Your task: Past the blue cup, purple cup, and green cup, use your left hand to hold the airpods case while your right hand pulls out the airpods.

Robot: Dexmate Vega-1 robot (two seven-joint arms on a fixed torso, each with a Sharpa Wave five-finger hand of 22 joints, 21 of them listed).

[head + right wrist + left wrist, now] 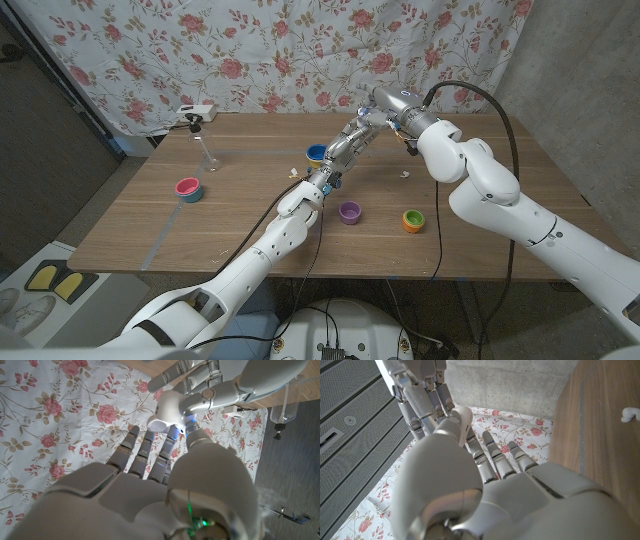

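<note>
1. Between the fingers of the left hand point(235, 382), the white case point(167, 410) is clamped, lid open, above the table point(250, 190).
2. The right hand point(150, 495) reaches toward the case with its fingertips point(150, 440) just beside the case's opening; I cannot tell whether they pinch anything.
3. A small white earbud point(630, 414) lies on the table, apart from both hands.

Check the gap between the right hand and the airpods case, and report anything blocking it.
Nothing visible blocks it. The left hand holds the white case up off the table, and the right hand reaches its fingers right up to the case's open end, with no object between them.
</note>
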